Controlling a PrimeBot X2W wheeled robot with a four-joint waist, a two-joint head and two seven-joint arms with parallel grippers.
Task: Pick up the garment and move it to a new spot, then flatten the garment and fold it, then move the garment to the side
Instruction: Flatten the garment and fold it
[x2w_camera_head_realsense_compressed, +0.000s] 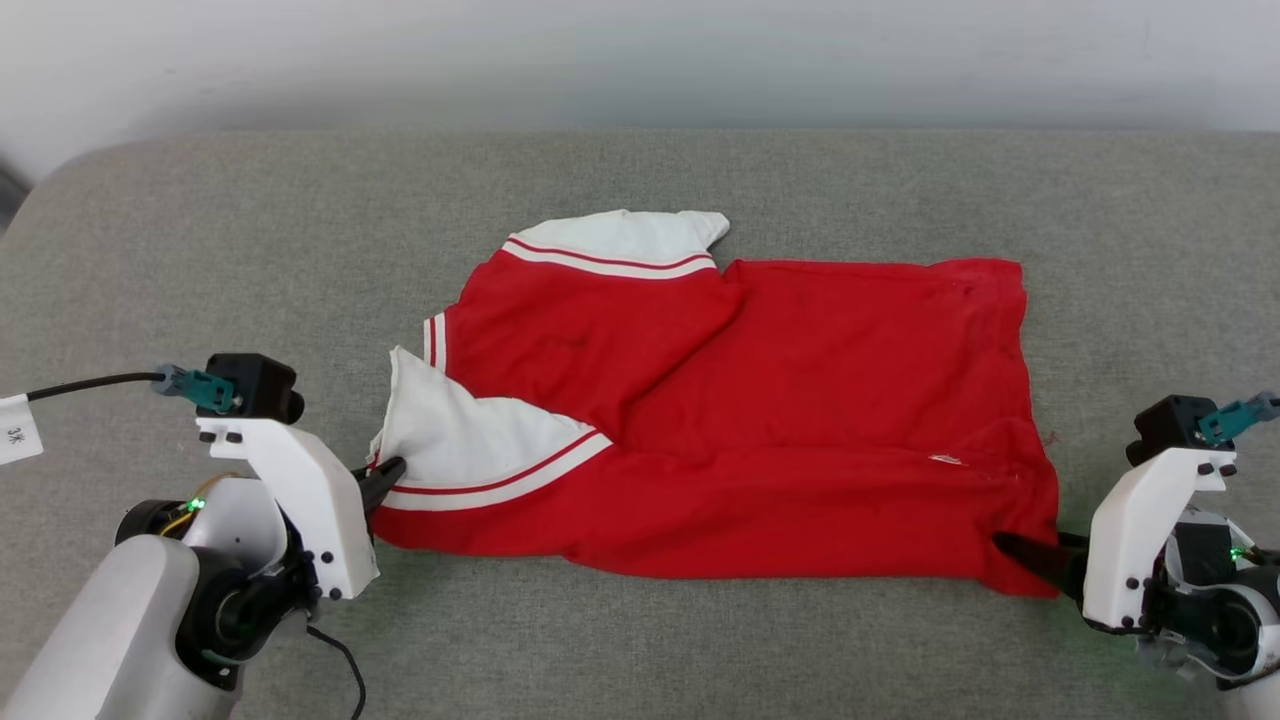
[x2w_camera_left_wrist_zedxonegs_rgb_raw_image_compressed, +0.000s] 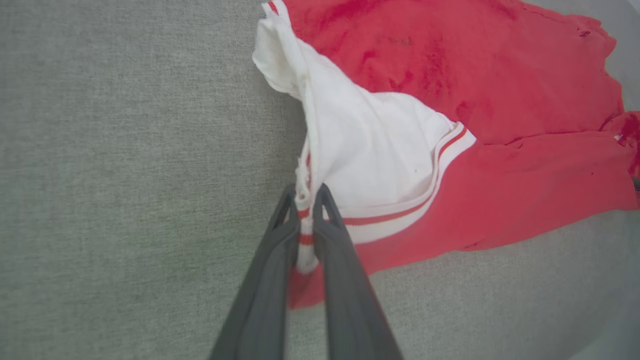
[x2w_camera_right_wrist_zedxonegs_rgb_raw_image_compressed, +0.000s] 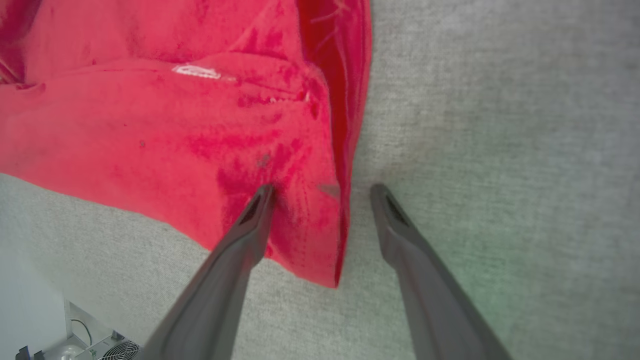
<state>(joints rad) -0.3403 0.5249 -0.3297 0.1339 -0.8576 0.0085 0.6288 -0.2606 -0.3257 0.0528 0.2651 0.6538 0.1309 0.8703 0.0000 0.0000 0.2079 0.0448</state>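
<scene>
The garment (x2w_camera_head_realsense_compressed: 780, 400), a red shirt with white sleeves and striped trim, lies spread across the grey padded table (x2w_camera_head_realsense_compressed: 300, 250). My left gripper (x2w_camera_head_realsense_compressed: 388, 474) is shut on the garment's striped trim at the near left corner; in the left wrist view the white and red edge (x2w_camera_left_wrist_zedxonegs_rgb_raw_image_compressed: 306, 220) is pinched between the two dark fingers (x2w_camera_left_wrist_zedxonegs_rgb_raw_image_compressed: 280, 240). My right gripper (x2w_camera_head_realsense_compressed: 1010, 548) stands open at the near right corner. In the right wrist view its gripper (x2w_camera_right_wrist_zedxonegs_rgb_raw_image_compressed: 322, 190) straddles the red hem (x2w_camera_right_wrist_zedxonegs_rgb_raw_image_compressed: 345, 210), one finger (x2w_camera_right_wrist_zedxonegs_rgb_raw_image_compressed: 250, 225) on the fabric and the other on bare table.
A black cable with a white tag (x2w_camera_head_realsense_compressed: 20, 430) runs off the left edge. A pale wall (x2w_camera_head_realsense_compressed: 640, 60) rises behind the table. Below the table's near edge in the right wrist view sits a device with a fan grille (x2w_camera_right_wrist_zedxonegs_rgb_raw_image_compressed: 100, 345).
</scene>
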